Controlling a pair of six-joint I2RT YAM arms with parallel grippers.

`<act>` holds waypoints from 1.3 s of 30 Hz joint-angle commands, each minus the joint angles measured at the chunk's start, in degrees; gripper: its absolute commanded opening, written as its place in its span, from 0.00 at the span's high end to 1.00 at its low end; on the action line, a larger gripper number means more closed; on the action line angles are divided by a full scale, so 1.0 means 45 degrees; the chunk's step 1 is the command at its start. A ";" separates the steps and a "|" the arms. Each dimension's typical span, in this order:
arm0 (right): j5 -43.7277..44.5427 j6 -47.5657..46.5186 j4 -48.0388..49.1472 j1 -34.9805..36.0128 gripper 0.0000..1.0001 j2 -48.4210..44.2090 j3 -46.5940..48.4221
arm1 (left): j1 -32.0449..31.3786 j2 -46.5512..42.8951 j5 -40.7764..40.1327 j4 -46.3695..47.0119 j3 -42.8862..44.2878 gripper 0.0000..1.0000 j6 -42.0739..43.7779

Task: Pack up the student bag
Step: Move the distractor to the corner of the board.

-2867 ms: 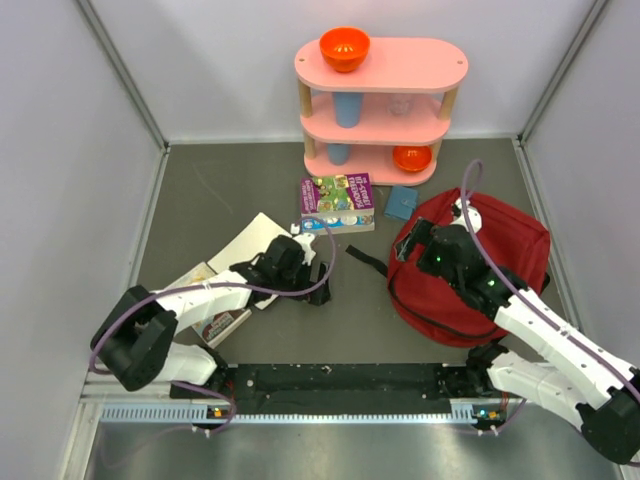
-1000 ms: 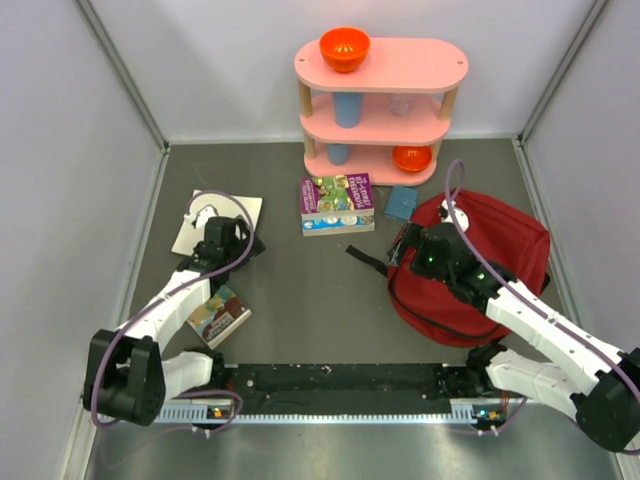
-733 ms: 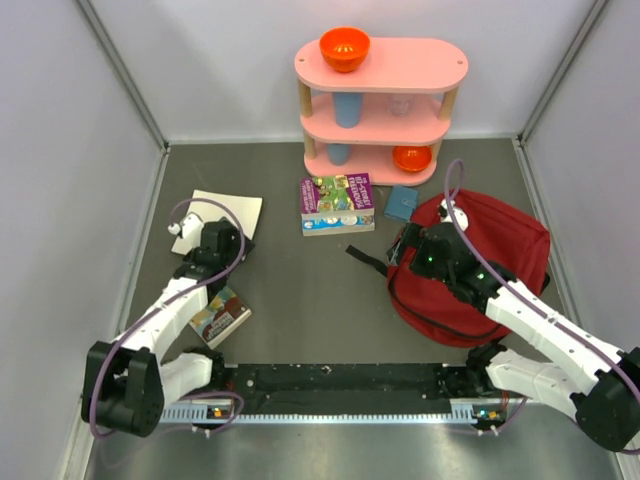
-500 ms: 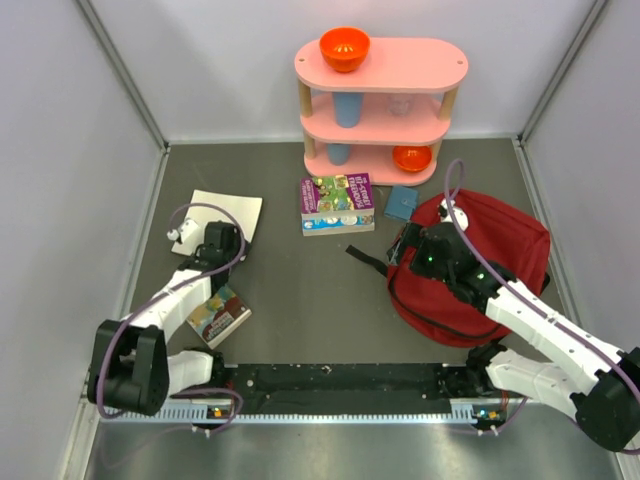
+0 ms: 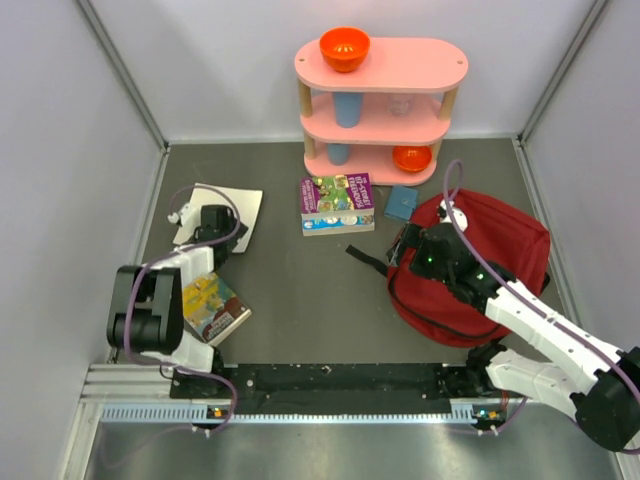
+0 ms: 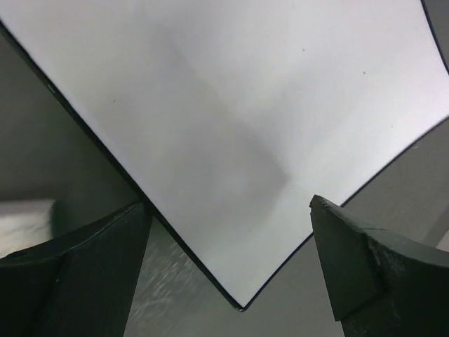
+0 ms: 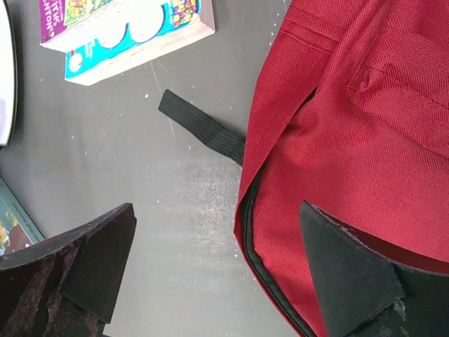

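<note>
Found the big soft dark-red fabric backpack [image 5: 515,240] lying on the right side of the dark grey worktop [image 5: 290,300], close to the right wall. Saw the right tool [image 7: 217,270] hanging just over the backpack's left edge, fingers wide apart, gripping nothing. Saw a black zip line [image 7: 247,235] along that edge and a flat black strap [image 7: 203,130] sticking out onto the worktop. Could not tell if the zip was open.

Saw the left tool [image 6: 228,263] far on the left, above a corner of a thin white sheet with a black edge [image 6: 210,126], fingers apart too, holding nothing.

Spotted a stack of two books, the top one purple with pictures [image 5: 337,203], lying between the sheet and the backpack, and a small blue square thing [image 5: 402,203] just beside the backpack. Spotted a pink three-level shelf [image 5: 440,62] at the back, with an orange bowl [image 5: 344,47] on top, a blue cup [image 5: 347,107] in the middle and a second orange bowl [image 5: 411,157] at the bottom. Noticed a small colourful picture book [image 5: 215,308] by the left arm, one edge hidden by it. Lost part of the backpack behind the right arm from above. Could not make out a pale thing [image 5: 400,104] on the middle level.
</note>
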 commanded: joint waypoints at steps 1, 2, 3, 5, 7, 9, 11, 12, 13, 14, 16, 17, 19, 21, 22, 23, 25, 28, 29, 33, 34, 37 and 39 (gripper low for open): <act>-0.0030 -0.0262 0.0322 -0.0039 0.01 0.0184 0.0176 | 0.0242 0.1582 0.1555 0.2099 0.1460 0.01 0.1267; -0.0031 -0.0281 0.0341 -0.0059 0.01 0.0262 0.0215 | 0.0242 0.1819 0.1827 0.2160 0.1696 0.01 0.1346; -0.0050 -0.0320 0.0341 -0.0040 0.01 0.0359 0.0254 | 0.0242 0.2344 0.1965 0.2200 0.1950 0.01 0.1327; -0.0148 -0.0418 0.0322 -0.0039 0.01 0.0555 0.0410 | 0.0262 0.2874 0.2258 0.2336 0.2712 0.01 0.1249; -0.0284 -0.0457 0.0322 -0.0040 0.01 0.0692 0.0527 | 0.0300 0.3694 0.2415 0.2337 0.3568 0.01 0.1112; -0.0362 -0.0535 0.0303 -0.0039 0.01 0.0712 0.0586 | 0.0378 0.4512 0.2668 0.2142 0.4253 0.01 0.1268; -0.0382 -0.0555 0.0263 -0.0039 0.01 0.0654 0.0625 | 0.0554 0.4945 0.3078 0.1599 0.5172 0.01 0.1404; -0.0363 -0.0555 0.0244 -0.0039 0.01 0.0615 0.0645 | 0.0651 0.5140 0.3312 0.1517 0.5368 0.01 0.1463; -0.0285 -0.0613 0.0186 -0.0020 0.01 0.0576 0.0645 | 0.0710 0.5239 0.3198 0.1613 0.5525 0.01 0.1541; -0.0188 -0.0652 0.0127 -0.0039 0.01 0.0479 0.0645 | 0.0769 0.5317 0.3139 0.1730 0.5565 0.01 0.1619; -0.0051 -0.0692 -0.0029 -0.0078 0.01 0.0400 0.0703 | 0.1175 0.5707 0.3642 0.1927 0.5914 0.01 0.1814; -0.0011 -0.0788 -0.0088 -0.0098 0.01 0.0283 0.0723 | 0.1315 0.5805 0.3975 0.1637 0.6130 0.01 0.1989; 0.0260 -0.0789 -0.0458 -0.0292 0.01 0.0127 0.0781 | 0.1705 0.5982 0.4968 0.1263 0.6482 0.01 0.2108; 0.0437 -0.0789 -0.0828 -0.0643 0.01 -0.0223 0.0782 | 0.1862 0.6040 0.5673 0.1515 0.6445 0.01 0.2380; 0.0438 -0.0731 -0.1198 -0.0954 0.01 -0.0361 0.0704 | 0.1940 0.5983 0.6103 0.1555 0.6425 0.01 0.2478; 0.0438 -0.0634 -0.1376 -0.1576 0.01 -0.0575 0.0626 | 0.1941 0.5924 0.6900 0.1459 0.6386 0.01 0.2673; 0.0846 -0.0575 -0.2075 -0.2243 0.01 -0.1220 0.0508 | 0.1747 0.5437 0.7220 0.1011 0.5978 0.01 0.2908; 0.1862 -0.0594 -0.3208 -0.3395 0.01 -0.1943 0.0586 | 0.1181 0.3857 0.6754 0.1222 0.4515 0.01 0.3357; 0.1806 -0.0633 -0.3445 -0.4713 0.01 -0.2022 0.0567 | 0.1005 0.2906 0.6365 0.1359 0.4124 0.01 0.3416; -0.0296 -0.1354 -0.3546 -0.9520 0.01 -0.1906 0.0002 | -0.0494 0.0420 0.5349 0.1634 0.2192 0.01 0.3846; -0.0710 -0.1743 -0.3507 -1.0401 0.01 -0.1712 -0.0077 | -0.0868 0.0010 0.5114 0.1653 0.1955 0.01 0.4253; 0.0042 -0.2407 -0.3467 -1.2224 0.01 -0.1301 0.0019 | -0.2158 -0.1125 0.4486 0.1126 0.1563 0.01 0.4335; 0.0828 -0.2314 -0.3565 -1.3196 0.01 -0.0988 0.0156 | -0.3169 -0.1634 0.5048 0.1437 0.1135 0.01 0.4199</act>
